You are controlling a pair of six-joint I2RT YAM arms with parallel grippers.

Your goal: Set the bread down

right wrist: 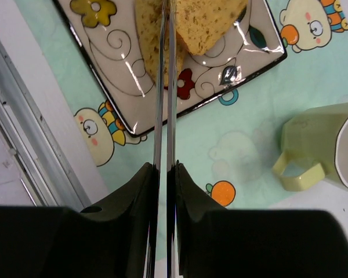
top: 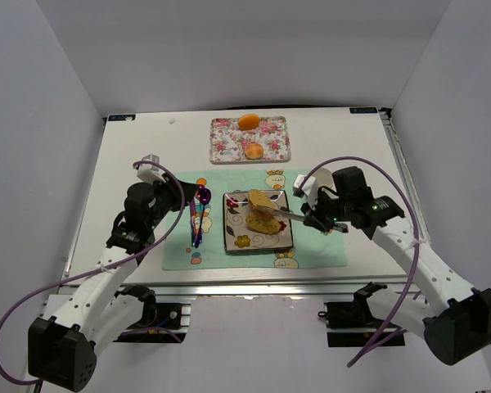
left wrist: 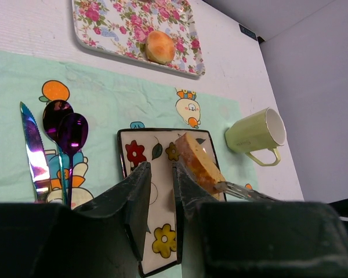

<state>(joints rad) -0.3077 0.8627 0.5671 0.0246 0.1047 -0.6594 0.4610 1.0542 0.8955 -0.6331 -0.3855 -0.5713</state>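
Right gripper [right wrist: 166, 174], clamped on tongs [right wrist: 165, 110], points straight at the bread [right wrist: 211, 23] on the plate [right wrist: 116, 87]. Left gripper [left wrist: 161, 191] hangs nearby, parted.

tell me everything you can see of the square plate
The square plate looks like glossy ceramic: cream, thin black rim, painted with yellow and red flowers, a dark leaf and black swirls. It lies flat near the middle of the mint-green placemat. The speckled loaf lies on it, with the tan wedge slice against the loaf. Metal tongs held by the right gripper reach over its right edge toward them.
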